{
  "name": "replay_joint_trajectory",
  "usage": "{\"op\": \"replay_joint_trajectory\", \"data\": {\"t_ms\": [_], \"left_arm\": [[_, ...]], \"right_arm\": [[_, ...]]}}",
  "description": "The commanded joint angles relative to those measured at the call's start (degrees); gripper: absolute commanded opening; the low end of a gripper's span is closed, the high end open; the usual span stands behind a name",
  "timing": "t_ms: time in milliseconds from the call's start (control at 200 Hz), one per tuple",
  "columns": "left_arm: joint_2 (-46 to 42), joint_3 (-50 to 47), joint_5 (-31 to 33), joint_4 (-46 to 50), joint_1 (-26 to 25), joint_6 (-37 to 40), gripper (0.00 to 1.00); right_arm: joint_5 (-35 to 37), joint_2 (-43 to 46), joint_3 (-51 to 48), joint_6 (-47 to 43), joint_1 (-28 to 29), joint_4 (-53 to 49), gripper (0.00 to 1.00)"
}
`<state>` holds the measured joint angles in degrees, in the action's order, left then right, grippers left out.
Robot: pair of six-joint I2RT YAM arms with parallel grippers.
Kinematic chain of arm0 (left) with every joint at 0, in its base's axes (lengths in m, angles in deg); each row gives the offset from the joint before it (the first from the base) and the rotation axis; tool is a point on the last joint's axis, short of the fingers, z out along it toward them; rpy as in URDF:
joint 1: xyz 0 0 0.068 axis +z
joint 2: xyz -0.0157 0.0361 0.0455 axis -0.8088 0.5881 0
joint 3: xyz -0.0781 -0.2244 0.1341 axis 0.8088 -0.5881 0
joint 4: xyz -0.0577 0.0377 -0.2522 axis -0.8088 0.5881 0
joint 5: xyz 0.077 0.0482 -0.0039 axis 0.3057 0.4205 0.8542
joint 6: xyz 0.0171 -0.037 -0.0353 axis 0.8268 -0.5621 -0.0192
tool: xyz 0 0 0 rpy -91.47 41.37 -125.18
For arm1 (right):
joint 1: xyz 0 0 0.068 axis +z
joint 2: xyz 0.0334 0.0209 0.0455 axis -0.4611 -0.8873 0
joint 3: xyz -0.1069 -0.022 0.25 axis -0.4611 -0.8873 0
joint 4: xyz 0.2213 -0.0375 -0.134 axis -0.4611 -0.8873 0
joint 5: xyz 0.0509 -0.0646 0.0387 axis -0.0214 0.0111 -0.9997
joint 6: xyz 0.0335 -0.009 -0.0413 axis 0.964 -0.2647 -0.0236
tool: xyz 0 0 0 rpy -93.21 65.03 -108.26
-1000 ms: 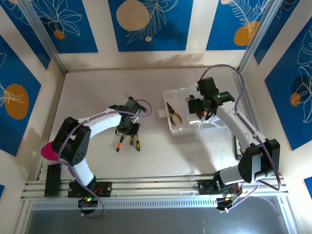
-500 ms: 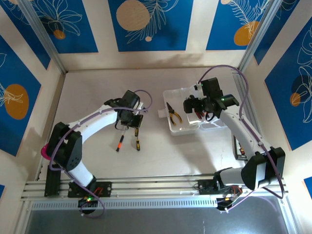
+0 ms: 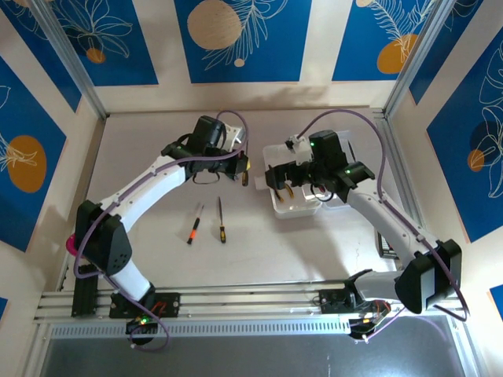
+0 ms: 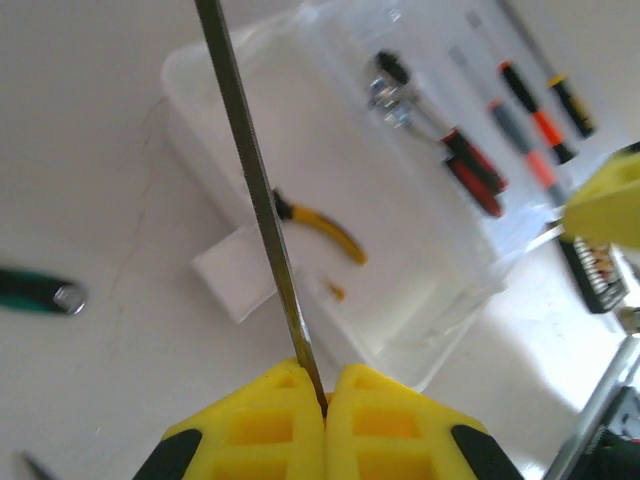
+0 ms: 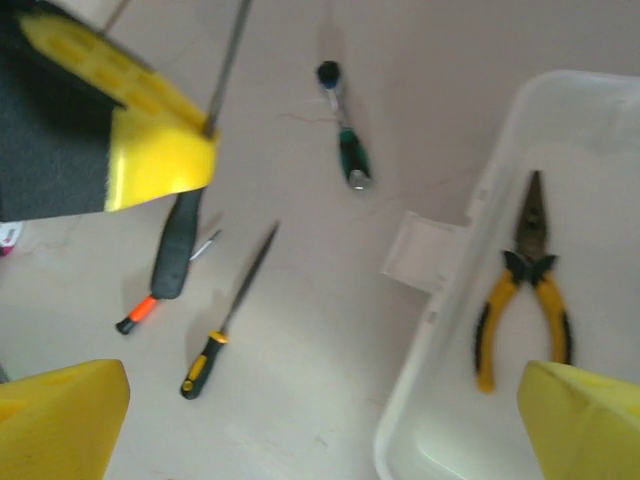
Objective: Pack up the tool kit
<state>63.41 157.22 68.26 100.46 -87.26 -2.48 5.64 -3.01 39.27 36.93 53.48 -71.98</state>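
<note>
The clear case (image 3: 308, 196) lies open at centre right, its white handle tab (image 3: 258, 182) pointing left. Yellow-handled pliers (image 5: 525, 282) rest inside it. Red-handled tools (image 4: 475, 175), a metal wrench (image 4: 390, 85) and orange-black screwdrivers (image 4: 530, 100) lie in its far half. My left gripper (image 3: 240, 167) hangs just left of the case, shut on the metal shaft (image 4: 250, 170) of a dark-handled screwdriver (image 5: 175, 245). My right gripper (image 3: 281, 177) is wide open above the case's left edge, holding nothing. An orange screwdriver (image 3: 193, 225) and a black-yellow tool (image 3: 222, 222) lie on the table.
A green-handled tool (image 5: 347, 152) lies on the table beyond the case handle. The pink cup (image 3: 76, 243) sits at the left edge by the left arm's base. A black bit holder (image 3: 383, 236) lies right of the case.
My left gripper has lifted one screwdriver off the table and carried it up and right toward the case. My right gripper has swung left across the case.
</note>
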Motion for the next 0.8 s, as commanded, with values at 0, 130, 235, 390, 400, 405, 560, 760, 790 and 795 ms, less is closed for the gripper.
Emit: {"op": "replay_joint_trajectory", "data": {"t_ms": [0, 130, 235, 390, 400, 405, 560, 760, 790, 795], "left_arm": [[1.06, 1.81, -6.38, -5.5, -0.21, -3.67, 0.0], [1.66, 1.25, -9.75, -8.6, -0.22, -5.59, 0.0], [1.32, 0.09, -10.43, -10.25, -0.19, -6.6, 0.0], [0.64, -0.67, -11.24, -11.47, -0.17, -7.1, 0.0], [0.58, -0.67, -11.32, -11.54, -0.2, -7.08, 0.0], [0.56, -0.67, -11.32, -11.57, -0.2, -7.09, 0.0], [0.54, -0.93, -12.12, -12.48, -0.19, -7.45, 0.0], [0.9, -2.22, -12.42, -12.68, -0.28, -7.45, 0.0], [0.88, -2.55, -12.45, -12.87, -0.2, -7.46, 0.0], [0.8, -2.58, -12.45, -12.85, -0.25, -7.55, 0.0]], "right_arm": [[-4.41, -1.83, -1.14, 2.35, 1.67, 5.91, 0.98], [-8.02, -4.61, -0.66, 4.68, 2.51, 10.14, 0.93], [-7.87, -6.83, 0.62, 5.11, 3.15, 11.07, 0.87], [-7.86, -9.14, 2.34, 5.52, 3.43, 11.41, 0.72], [-7.87, -9.26, 2.43, 5.5, 3.42, 11.38, 0.71], [-7.87, -9.28, 2.45, 5.51, 3.47, 11.4, 0.7], [-7.43, -9.68, 2.9, 6.21, 3.68, 12.38, 0.54], [-6.76, -9.23, 2.99, 6.49, 4.21, 12.52, 0.27], [-6.58, -9.19, 3.03, 6.4, 4.21, 12.41, 0.21], [-6.57, -9.16, 3.06, 6.4, 4.21, 12.36, 0.2]]}}
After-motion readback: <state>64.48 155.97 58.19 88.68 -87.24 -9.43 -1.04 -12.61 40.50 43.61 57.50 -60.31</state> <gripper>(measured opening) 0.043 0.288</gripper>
